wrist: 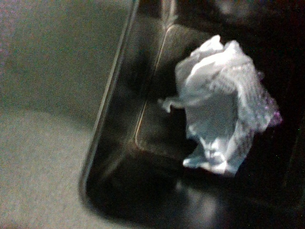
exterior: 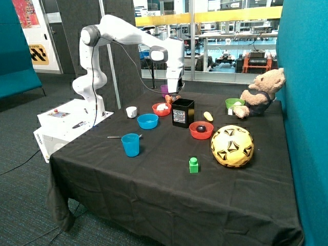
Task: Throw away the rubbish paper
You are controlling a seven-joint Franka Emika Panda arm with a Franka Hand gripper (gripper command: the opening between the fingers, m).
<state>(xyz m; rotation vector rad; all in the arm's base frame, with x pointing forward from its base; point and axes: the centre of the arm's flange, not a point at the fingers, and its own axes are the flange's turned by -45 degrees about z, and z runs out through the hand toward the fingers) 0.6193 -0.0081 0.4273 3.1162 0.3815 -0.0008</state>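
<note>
A crumpled wad of white paper [wrist: 221, 107] shows in the wrist view inside the black bin [wrist: 124, 143], over its dark floor; I cannot tell whether it rests there or hangs. In the outside view my gripper [exterior: 174, 97] hangs just above the back edge of the black bin [exterior: 183, 113], between it and a red bowl [exterior: 161, 109]. That bowl holds another white paper wad [exterior: 163, 107]. A green bowl [exterior: 233, 103] beside the teddy bear holds something white.
Around the bin stand a white cup [exterior: 131, 111], a blue bowl [exterior: 147, 121], a blue cup [exterior: 130, 144], a red bowl with a dark object [exterior: 201, 129], a green block [exterior: 193, 164], a yellow ball [exterior: 232, 146] and a teddy bear [exterior: 259, 92].
</note>
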